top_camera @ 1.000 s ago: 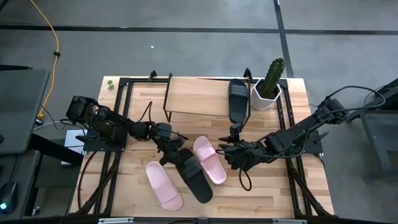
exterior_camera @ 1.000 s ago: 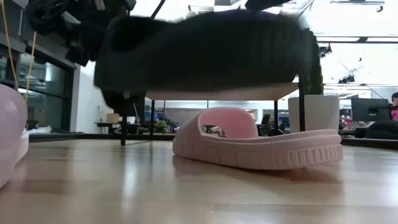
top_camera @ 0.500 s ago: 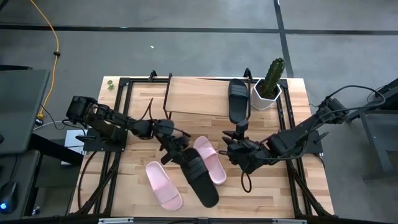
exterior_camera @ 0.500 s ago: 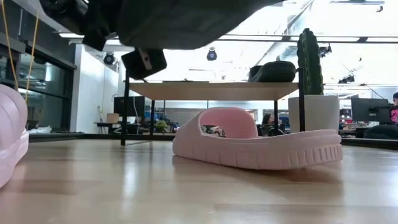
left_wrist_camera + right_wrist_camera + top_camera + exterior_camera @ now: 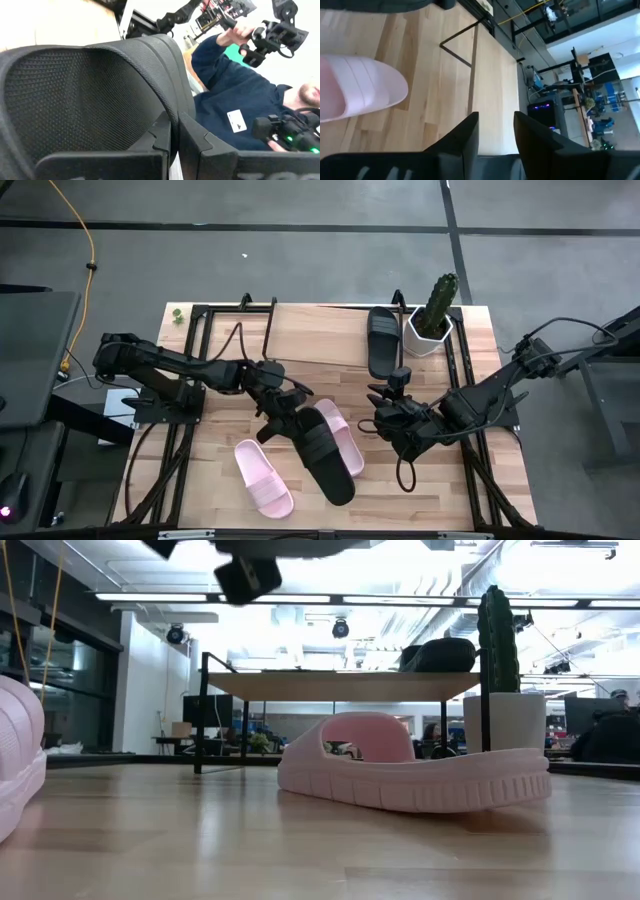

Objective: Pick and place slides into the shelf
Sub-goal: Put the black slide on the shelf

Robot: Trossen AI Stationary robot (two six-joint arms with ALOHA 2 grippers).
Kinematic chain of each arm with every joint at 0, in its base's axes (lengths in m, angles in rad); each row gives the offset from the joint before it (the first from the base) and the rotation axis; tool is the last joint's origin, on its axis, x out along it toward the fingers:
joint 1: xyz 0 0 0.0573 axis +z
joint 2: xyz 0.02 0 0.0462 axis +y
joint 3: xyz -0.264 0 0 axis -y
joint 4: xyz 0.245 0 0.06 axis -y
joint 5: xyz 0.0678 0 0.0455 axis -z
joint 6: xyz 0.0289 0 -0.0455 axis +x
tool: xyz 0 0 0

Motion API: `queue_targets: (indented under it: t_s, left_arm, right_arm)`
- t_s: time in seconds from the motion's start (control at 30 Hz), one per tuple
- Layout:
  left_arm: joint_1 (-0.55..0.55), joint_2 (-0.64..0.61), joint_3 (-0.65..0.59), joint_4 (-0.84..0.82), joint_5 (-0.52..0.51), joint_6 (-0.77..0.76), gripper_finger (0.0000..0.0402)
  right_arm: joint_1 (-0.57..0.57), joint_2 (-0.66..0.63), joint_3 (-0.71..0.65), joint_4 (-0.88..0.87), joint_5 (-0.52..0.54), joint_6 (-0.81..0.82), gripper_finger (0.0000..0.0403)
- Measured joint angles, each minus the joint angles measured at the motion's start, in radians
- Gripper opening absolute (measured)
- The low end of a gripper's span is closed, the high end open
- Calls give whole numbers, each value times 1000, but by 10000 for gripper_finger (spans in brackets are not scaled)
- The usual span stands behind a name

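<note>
My left gripper (image 5: 288, 414) is shut on a black slide (image 5: 326, 457), which hangs in the air over the middle of the table, above one pale pink slide (image 5: 346, 442). That pink slide (image 5: 410, 768) lies sole down on the tabletop. A second pink slide (image 5: 263, 478) lies nearer the near left. Another black slide (image 5: 382, 340) rests on the shelf's plank (image 5: 318, 336), at its right end. My right gripper (image 5: 386, 418) is open and hovers to the right of the pink slide, touching nothing. My left gripper pinches the edge of the black slide's wide strap (image 5: 169, 98) between its two fingers (image 5: 161, 136). It comes from the table's left, slanting down. The slide is lifted clear of the table, and its long sole reaches out toward the near right.
A cactus in a white pot (image 5: 432, 322) stands at the far right, beside the shelf's right end. Dark metal frame rails (image 5: 190, 370) run along the table's left and right sides. Bare tabletop shows under the shelf (image 5: 340, 686). A person (image 5: 235, 100) stands beyond the table.
My left gripper has risen with the black slide and shifted a little toward the table's right. In the low view the slide has gone up from in front of the shelf until it almost leaves the top of the picture. My right gripper has drifted slightly right.
</note>
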Motion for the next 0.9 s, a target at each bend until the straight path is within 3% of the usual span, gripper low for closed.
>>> queue_targets:
  t_s: [0.23,0.5,0.9]
  left_arm:
    - [1,-61,152,-187,-82,70,5]
    - [1,-66,370,-460,-198,148,5]
    - [1,-66,612,-636,-294,196,5]
  right_arm:
    - [27,0,31,-3,35,-103,115]
    - [48,0,51,-2,199,-212,115]
    - [88,0,67,25,396,-370,115]
